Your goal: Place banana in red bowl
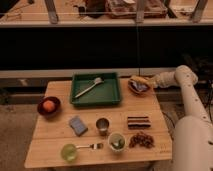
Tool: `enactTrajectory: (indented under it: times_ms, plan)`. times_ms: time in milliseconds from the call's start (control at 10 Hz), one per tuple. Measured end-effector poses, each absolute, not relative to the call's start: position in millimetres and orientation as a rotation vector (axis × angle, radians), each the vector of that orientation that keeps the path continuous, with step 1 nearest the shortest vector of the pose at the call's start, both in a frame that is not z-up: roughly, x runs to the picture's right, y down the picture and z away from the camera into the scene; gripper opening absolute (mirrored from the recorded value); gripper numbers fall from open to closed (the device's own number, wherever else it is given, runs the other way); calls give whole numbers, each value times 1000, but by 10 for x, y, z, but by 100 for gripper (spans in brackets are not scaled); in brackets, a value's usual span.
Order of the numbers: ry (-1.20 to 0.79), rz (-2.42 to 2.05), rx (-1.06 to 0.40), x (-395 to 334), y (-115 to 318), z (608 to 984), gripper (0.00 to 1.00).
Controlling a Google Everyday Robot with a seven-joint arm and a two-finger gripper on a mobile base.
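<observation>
The small yellow banana (pixel 140 79) lies over the far rim of the orange-red bowl (pixel 135 92), which stands on the table to the right of the green tray. My gripper (pixel 152 80) reaches in from the right, just above that bowl's right edge, and is opening at the banana's right end. Something pale bluish lies inside the bowl beneath the banana. The white arm (pixel 186 90) runs down the right side of the view.
The green tray (pixel 112 96) holds a brush (pixel 89 87). A darker maroon bowl (pixel 42 111) with an orange stands at the left. In front are a blue sponge (pixel 77 125), a metal cup (pixel 102 125), a brown-striped block (pixel 138 121), a snack pile (pixel 142 140), two green cups and a fork.
</observation>
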State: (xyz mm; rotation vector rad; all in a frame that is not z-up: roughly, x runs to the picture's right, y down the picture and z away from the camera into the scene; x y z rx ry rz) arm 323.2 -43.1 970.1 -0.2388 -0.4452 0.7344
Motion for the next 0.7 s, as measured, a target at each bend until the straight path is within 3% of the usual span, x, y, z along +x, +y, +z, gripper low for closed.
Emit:
enactTrajectory:
  times_ms: [700]
  plan:
    - [-442,713,-191,3194,-508,9461,75]
